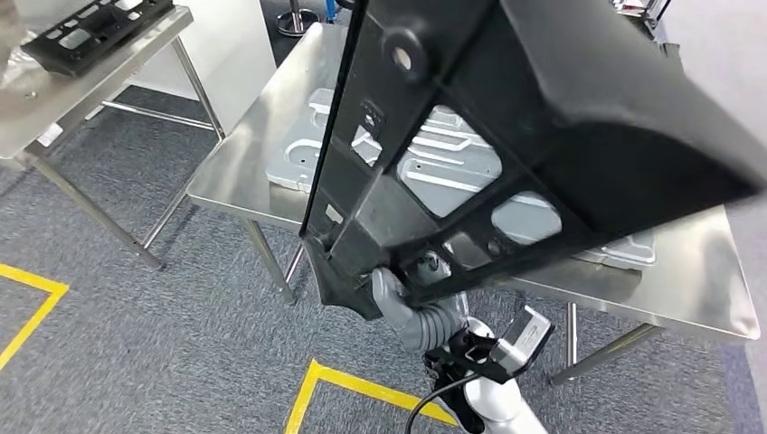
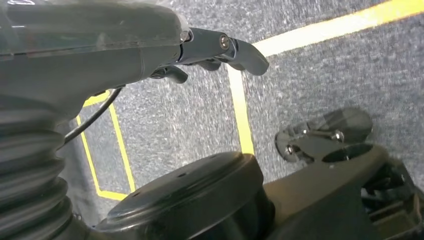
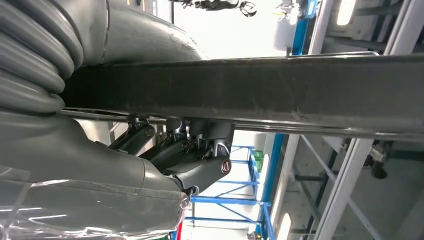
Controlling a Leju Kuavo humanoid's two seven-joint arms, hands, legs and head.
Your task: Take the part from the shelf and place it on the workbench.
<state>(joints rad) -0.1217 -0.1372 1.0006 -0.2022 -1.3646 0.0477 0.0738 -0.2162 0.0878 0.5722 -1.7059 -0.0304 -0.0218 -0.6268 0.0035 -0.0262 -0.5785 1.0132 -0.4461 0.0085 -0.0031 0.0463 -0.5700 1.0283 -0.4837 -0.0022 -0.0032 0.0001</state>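
The black part (image 1: 543, 117) is being held tilted above the workbench (image 1: 244, 163), clamped at its lower edge by the right hand (image 1: 393, 291). The left hand (image 2: 220, 47) is hanging empty, fingers apart. It should be levelled, then lowered onto bare steel beside the grey panel (image 1: 452, 167).

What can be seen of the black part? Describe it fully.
The black part is a large matte frame, plastic by its look, with ribbed openings, a round hole and a solid curved end. It is held tilted, close to the head camera, above the steel workbench. The right hand grips a bar of it at the lower edge.
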